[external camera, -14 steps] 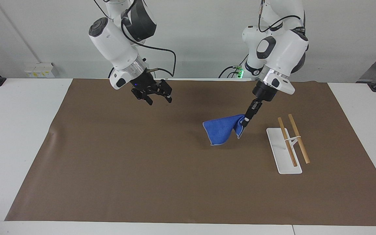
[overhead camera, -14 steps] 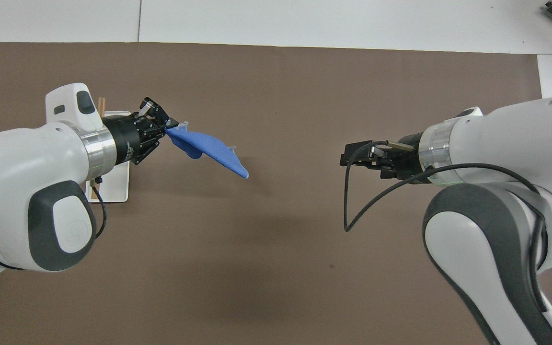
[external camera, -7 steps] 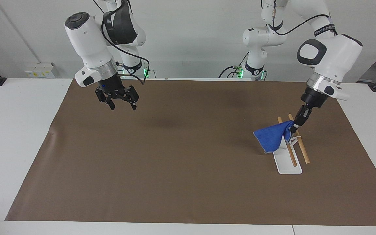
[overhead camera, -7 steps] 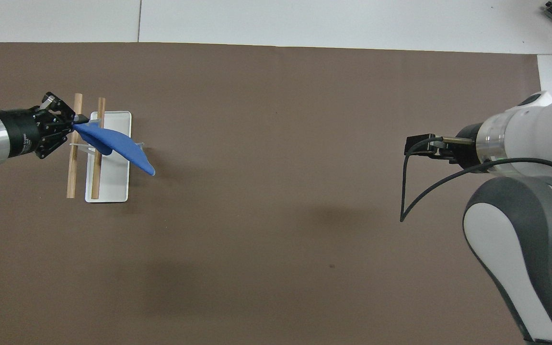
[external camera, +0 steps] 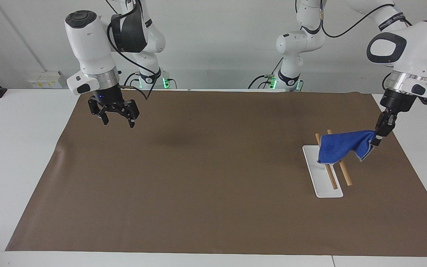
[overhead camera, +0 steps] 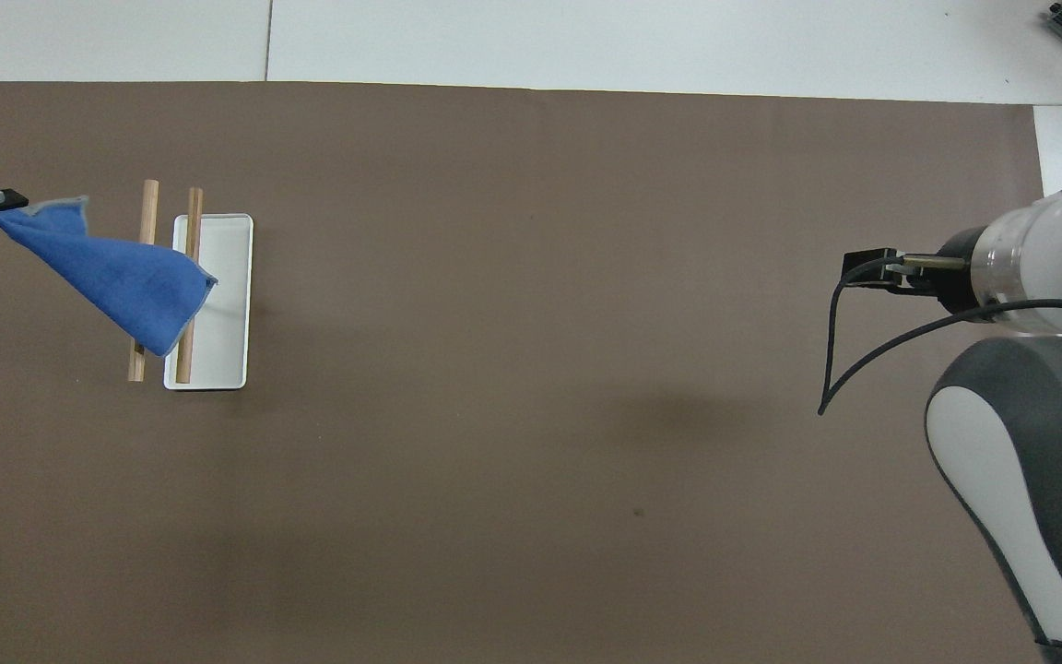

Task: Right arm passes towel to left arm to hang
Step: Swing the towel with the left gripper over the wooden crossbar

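While the left pincer clenches one towel corner over the rack's wooden rods and the right pincer waits released, the cloth may slide off unevenly.

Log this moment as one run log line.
phase: hanging | left end effector: shut on towel, draped across rack | right end effector: open, empty, waiting over mat

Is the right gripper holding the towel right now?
No, the right gripper hangs open and empty; the left gripper pinches the towel.
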`<state>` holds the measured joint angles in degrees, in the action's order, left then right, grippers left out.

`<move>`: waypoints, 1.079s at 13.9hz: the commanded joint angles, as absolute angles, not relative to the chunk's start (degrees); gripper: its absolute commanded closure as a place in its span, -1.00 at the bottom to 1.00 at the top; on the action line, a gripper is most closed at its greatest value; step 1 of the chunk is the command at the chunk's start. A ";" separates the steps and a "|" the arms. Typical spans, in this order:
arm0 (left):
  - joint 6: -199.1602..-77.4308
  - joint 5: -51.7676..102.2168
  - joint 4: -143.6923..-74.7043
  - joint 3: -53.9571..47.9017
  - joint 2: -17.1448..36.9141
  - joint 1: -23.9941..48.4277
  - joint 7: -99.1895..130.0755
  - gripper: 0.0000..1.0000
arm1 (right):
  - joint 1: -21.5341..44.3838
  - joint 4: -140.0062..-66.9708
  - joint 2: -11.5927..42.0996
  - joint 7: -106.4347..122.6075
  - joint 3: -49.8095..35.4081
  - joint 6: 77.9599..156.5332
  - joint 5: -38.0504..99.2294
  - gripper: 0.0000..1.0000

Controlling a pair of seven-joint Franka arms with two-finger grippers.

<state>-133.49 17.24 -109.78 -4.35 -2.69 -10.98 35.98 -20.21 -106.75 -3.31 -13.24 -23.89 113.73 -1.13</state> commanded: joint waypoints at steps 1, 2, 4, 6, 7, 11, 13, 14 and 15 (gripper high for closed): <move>-132.19 14.85 -109.07 -5.10 -2.46 -10.99 35.60 1.00 | -20.83 -105.82 -3.16 -13.01 -24.52 112.94 -2.37 -1.00; -132.36 14.85 -109.07 -5.10 -2.46 -10.81 35.42 1.00 | -20.83 -105.73 -3.16 -12.92 -24.52 112.94 -2.37 -1.00; -132.54 14.85 -109.16 -5.27 -2.46 -10.72 34.63 1.00 | -20.83 -105.65 -3.16 -12.66 -24.43 112.94 -2.37 -1.00; -132.63 14.85 -109.25 -5.45 -2.46 -9.24 32.61 1.00 | -20.92 -105.56 -3.16 -12.39 -24.26 112.94 -2.37 -1.00; -133.06 14.94 -109.25 -5.45 -2.46 -7.84 32.61 1.00 | -20.83 -105.47 -3.16 -12.39 -24.00 112.94 -2.46 -1.00; -137.10 15.56 -109.42 -5.54 -1.59 -3.17 32.70 1.00 | -21.09 -104.16 -2.90 -9.50 -22.76 112.85 -2.46 -1.00; -139.47 15.56 -109.51 -5.54 -0.01 -1.50 32.61 1.00 | -21.62 -103.10 -2.73 -9.41 -22.68 112.76 -2.46 -1.00; -141.40 15.56 -109.51 -5.54 1.48 -0.62 32.61 1.00 | -21.80 -102.66 -2.72 -9.40 -22.68 112.15 -2.46 -1.00; -143.77 15.56 -109.51 -5.54 3.06 0.17 32.61 1.00 | -21.80 -102.05 -2.72 -9.40 -22.68 111.54 -2.46 -1.00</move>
<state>-139.50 15.97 -109.80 -6.22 -0.10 -1.61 33.07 -21.01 -104.13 -3.29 -10.58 -22.21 113.48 -1.46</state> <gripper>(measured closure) 0.978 0.000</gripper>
